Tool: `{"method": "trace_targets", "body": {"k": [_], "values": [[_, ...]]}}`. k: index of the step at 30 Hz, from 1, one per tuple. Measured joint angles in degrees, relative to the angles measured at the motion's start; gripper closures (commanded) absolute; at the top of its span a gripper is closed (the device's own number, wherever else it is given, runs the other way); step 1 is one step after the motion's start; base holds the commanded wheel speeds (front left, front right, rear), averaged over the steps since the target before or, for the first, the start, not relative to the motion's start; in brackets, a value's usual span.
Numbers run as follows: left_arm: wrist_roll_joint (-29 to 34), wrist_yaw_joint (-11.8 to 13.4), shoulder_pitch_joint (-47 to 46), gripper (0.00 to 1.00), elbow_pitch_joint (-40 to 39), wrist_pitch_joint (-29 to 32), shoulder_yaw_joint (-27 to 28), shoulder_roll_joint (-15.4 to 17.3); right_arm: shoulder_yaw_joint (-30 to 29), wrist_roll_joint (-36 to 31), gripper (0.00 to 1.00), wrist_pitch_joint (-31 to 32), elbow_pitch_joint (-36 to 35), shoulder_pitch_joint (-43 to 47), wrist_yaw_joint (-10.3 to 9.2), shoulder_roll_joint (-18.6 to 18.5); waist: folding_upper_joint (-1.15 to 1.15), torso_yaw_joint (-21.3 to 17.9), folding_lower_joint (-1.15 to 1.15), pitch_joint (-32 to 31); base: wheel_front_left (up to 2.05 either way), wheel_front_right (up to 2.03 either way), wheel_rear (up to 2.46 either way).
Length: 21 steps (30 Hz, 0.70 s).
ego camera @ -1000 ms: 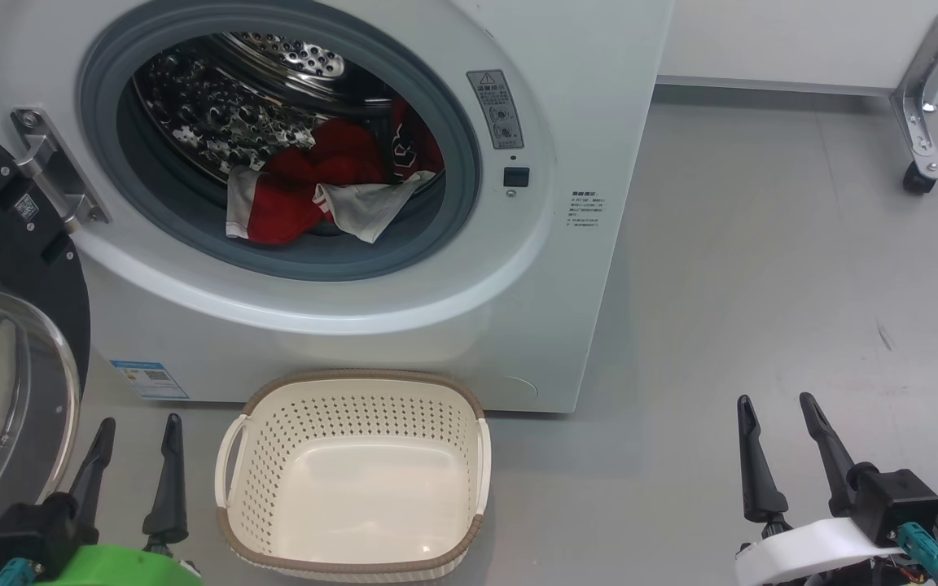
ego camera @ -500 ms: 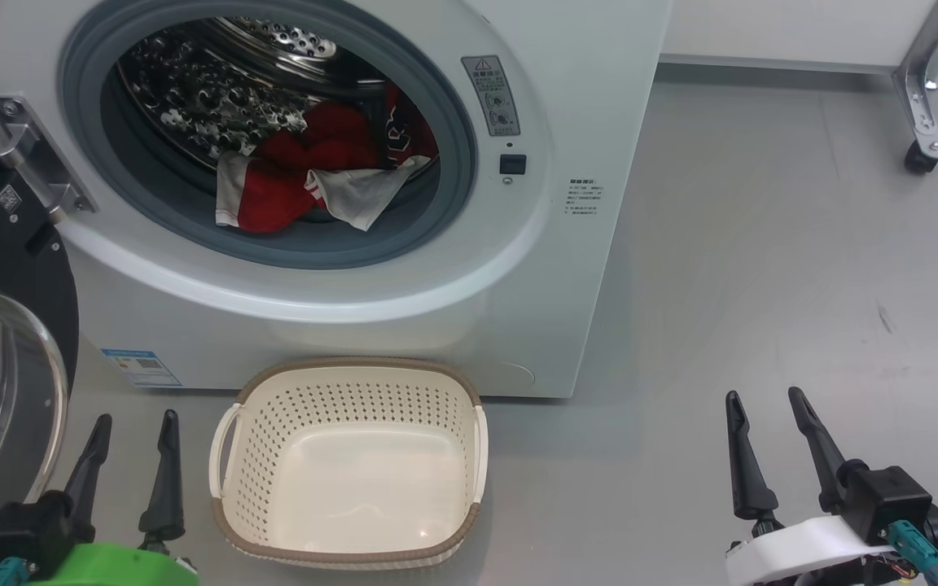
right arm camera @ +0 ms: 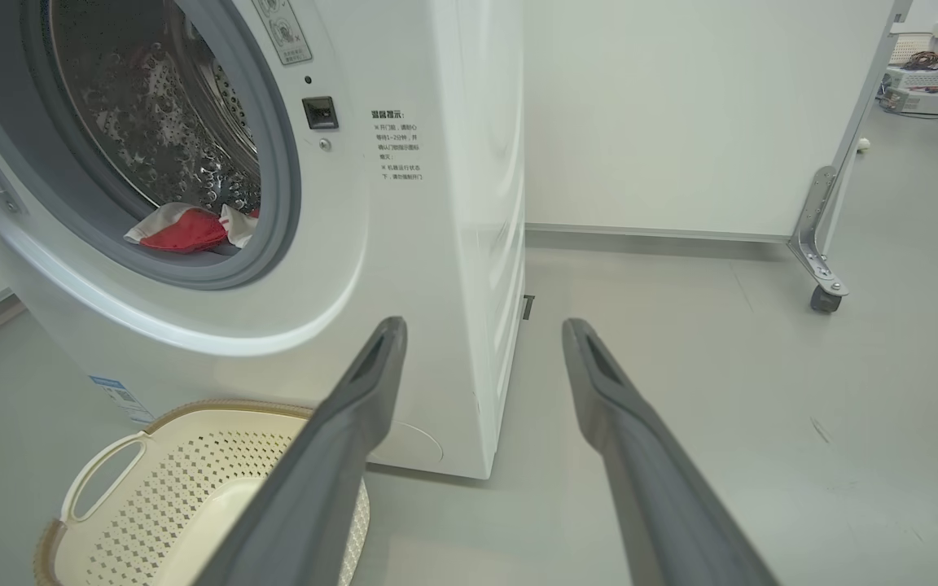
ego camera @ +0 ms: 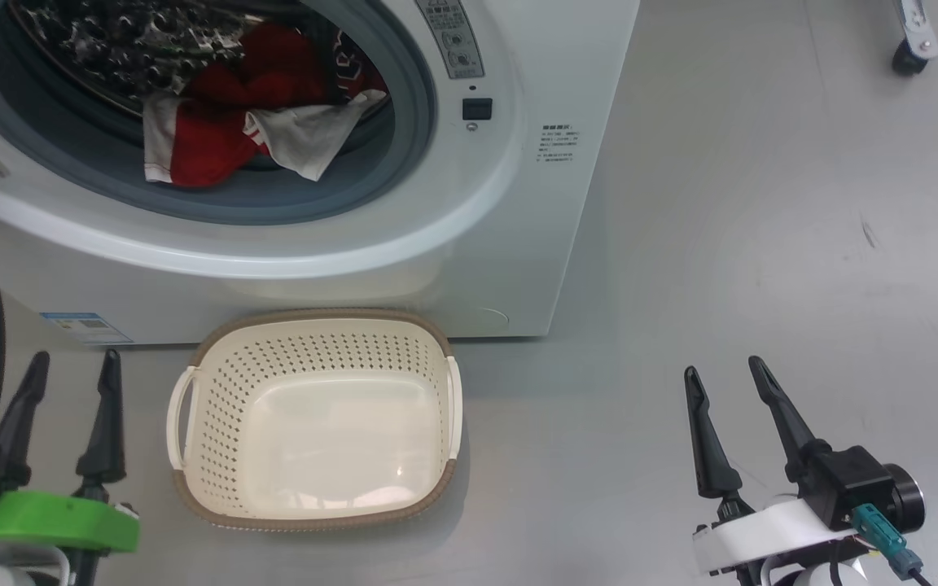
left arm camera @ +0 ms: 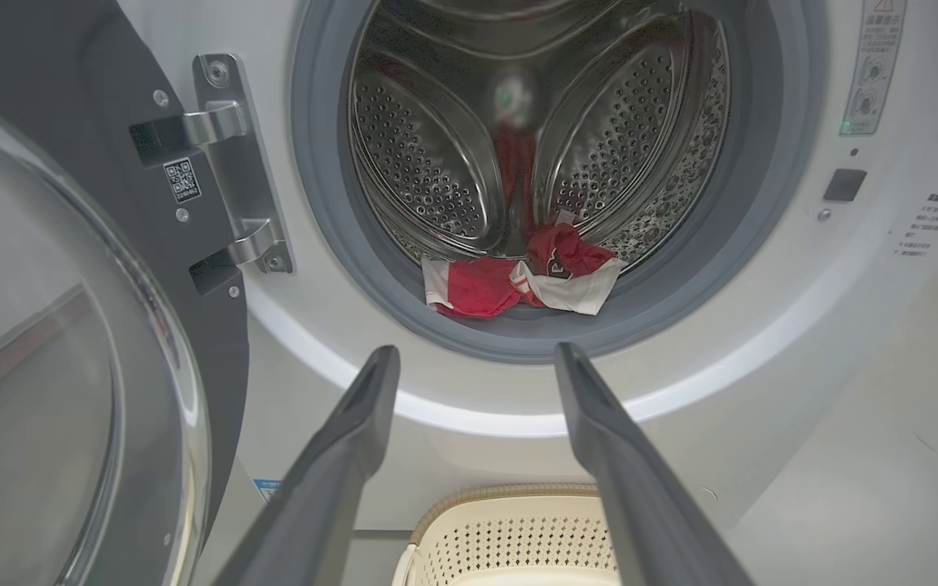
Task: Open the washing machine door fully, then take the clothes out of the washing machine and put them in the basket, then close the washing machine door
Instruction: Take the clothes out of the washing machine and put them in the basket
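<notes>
Left pincer and right pincer, each with its two dark fingers spread wide and holding nothing, hover low over the floor, the left just beside the basket and the right well apart from it. The basket stands empty directly before the washing machine, whose washing machine door hangs swung out to the robot's left, so the opening step appears done. The clothes, red with white fabric, lie heaped at the front of the drum; emptying it and closing the door are judged left to do.
</notes>
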Motion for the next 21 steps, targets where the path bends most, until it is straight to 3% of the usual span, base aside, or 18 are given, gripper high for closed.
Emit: {"method": "trace_targets", "body": {"k": [11, 21], "values": [[-2.8, 0.0, -11.6, 0.00, -0.5, 3.7, -0.5, 5.6, 4.5, 0.0, 0.00, 0.0, -3.5, -4.2, -1.90, -0.1, 0.00, -4.6, 0.00, 7.7, 0.00, 0.00, 0.00], [-6.0, 0.0, -23.9, 0.00, 2.6, 8.9, 0.3, 8.7, 7.8, 0.9, 0.00, 0.0, -4.7, -6.8, -3.53, -0.2, 0.00, -9.5, 0.00, 14.0, 0.00, 0.00, 0.00]]}}
